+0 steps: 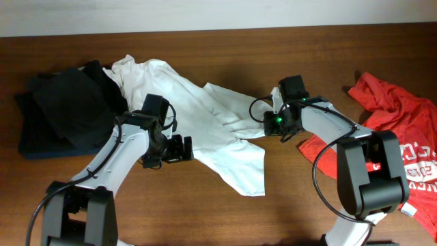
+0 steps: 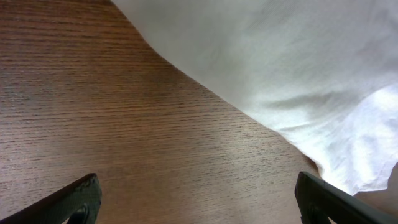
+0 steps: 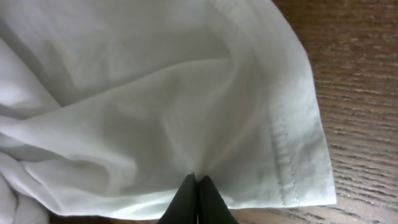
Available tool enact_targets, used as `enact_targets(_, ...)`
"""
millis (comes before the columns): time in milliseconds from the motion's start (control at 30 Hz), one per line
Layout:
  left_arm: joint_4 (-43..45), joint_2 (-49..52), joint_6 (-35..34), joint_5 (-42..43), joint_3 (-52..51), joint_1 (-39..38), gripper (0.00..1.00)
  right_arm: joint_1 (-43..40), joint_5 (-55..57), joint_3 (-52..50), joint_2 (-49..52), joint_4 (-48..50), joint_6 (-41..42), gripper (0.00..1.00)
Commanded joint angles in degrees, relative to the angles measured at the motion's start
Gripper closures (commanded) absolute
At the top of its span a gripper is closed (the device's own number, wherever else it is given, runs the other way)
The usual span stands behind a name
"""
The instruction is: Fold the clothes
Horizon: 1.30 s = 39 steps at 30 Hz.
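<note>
A white shirt (image 1: 205, 116) lies crumpled across the middle of the wooden table. My right gripper (image 1: 278, 121) is shut on the white shirt at its right sleeve; in the right wrist view the closed fingertips (image 3: 198, 182) pinch the cloth (image 3: 155, 112) near the hemmed edge. My left gripper (image 1: 171, 149) is open and empty, low over bare wood beside the shirt's lower left edge; the left wrist view shows both fingers (image 2: 199, 199) wide apart with the white shirt (image 2: 298, 74) just beyond them.
A dark folded garment pile (image 1: 65, 106) sits at the far left. A red shirt (image 1: 403, 137) with white print lies at the right edge, partly under my right arm.
</note>
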Motion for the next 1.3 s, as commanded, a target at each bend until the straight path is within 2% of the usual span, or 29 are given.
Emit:
enact_targets(0,-0.11,0.17,-0.55,0.68,-0.15,-0.07,0.01,-1.68,3.15,1.62,0.07,-1.38,0.09,0.96)
enact_targets(167,-0.09,0.17,-0.55,0.68,-0.15,-0.04,0.01,-9.7,14.64,13.03,-1.9,-10.84,0.07,0.96)
enact_targets(333,-0.07,0.17,-0.55,0.68,-0.15,-0.07,0.01,-18.23,20.98,25.75,-1.9,-19.61,0.24,0.96)
enact_targets(467,-0.07,0.17,-0.57,0.68,-0.15,-0.04,0.01,-23.54,25.94,30.49,-1.9,-22.95,3.48,0.96)
enact_targets(567,-0.02,0.17,-0.57,0.68,-0.15,-0.07,0.01,-26.38,30.49,30.84,-1.88,-26.75,10.54,0.96)
enact_targets(600,-0.02,0.17,-0.57,0.7,-0.15,-0.07,0.01,-26.99,30.47,30.84,-1.88,-27.8,10.78,0.91)
enact_targets(633,0.11,0.17,-0.55,0.7,-0.15,-0.07,0.01,-27.45,30.64,30.84,-1.88,-28.65,10.8,0.74)
enact_targets(667,0.2,0.17,-0.55,0.7,-0.15,-0.07,0.01,-27.65,30.67,30.84,-1.88,-29.16,10.78,0.65)
enact_targets(767,0.35,0.17,-0.55,0.74,-0.15,-0.07,0.01,-27.76,30.42,31.02,-2.05,-30.75,10.73,0.47)
enact_targets(833,1.62,0.17,-0.5,2.51,-0.15,-0.17,0.01,-27.76,29.92,31.8,-2.95,-32.79,10.73,0.41)
enact_targets(900,5.46,0.17,-0.5,5.51,-0.15,-1.16,0.02,-27.76,26.58,33.31,-4.76,-35.63,10.1,0.41)
enact_targets(967,10.05,0.17,-0.5,6.71,-0.15,-3.06,0.08,-27.74,22.67,34.01,-6.49,-37.79,9.86,0.42)
enact_targets(1000,11.54,0.17,-0.5,6.67,-0.15,-4.04,0.16,-27.76,21.24,34.01,-7.3,-38.49,9.49,0.42)
enact_targets(1067,14.56,0.2,-0.52,6.38,-0.15,-6.67,0.18,-27.74,18.25,34.01,-8.87,-40.61,7.45,0.43)
enact_targets(1167,15.04,0.17,-0.57,6.73,-0.15,-8.96,0.21,-27.76,17.22,34.01,-9.4,-44.96,5.95,0.43)
enact_targets(1267,12.37,0.2,-1.27,11.13,-0.22,-12.09,0.22,-27.74,16.83,33.99,-9.38,-47.45,5.35,0.43)
